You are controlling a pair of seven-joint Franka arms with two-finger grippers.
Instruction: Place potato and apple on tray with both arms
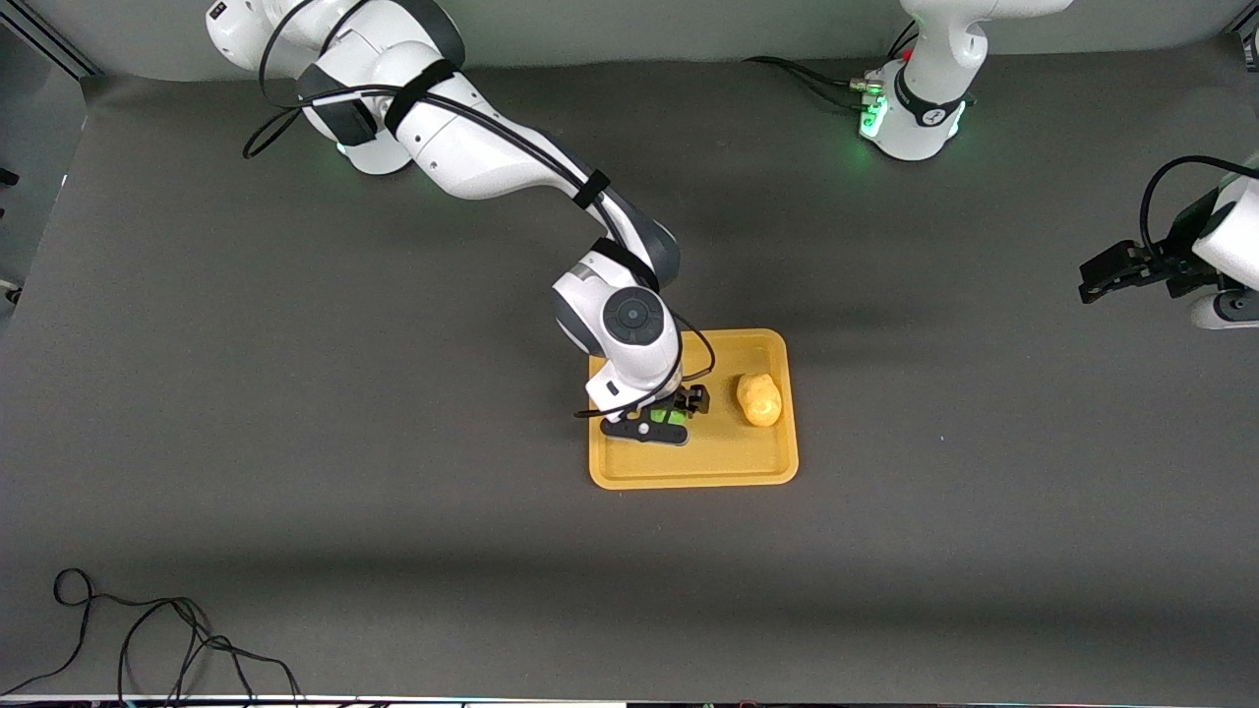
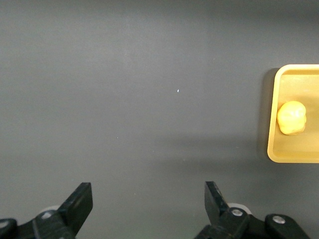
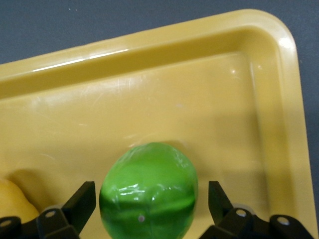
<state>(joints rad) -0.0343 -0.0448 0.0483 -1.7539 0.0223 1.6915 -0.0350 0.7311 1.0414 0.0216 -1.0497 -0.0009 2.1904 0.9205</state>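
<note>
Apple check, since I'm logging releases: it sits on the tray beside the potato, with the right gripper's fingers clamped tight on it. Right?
Not quite. The apple is on the tray beside the potato, but the right gripper is open: the right wrist view shows a gap between each of its fingers and the fruit.

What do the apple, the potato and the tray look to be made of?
Apple: probably plastic, glossy; sharp highlights and slightly faceted skin suggest a toy.
Potato: likely plastic or rubber, duller; uniform yellow-orange and lumpy.
Tray: apparently molded plastic, semi-gloss; a bright streak runs along its rounded rim and fine scuffs mark its floor.
</note>
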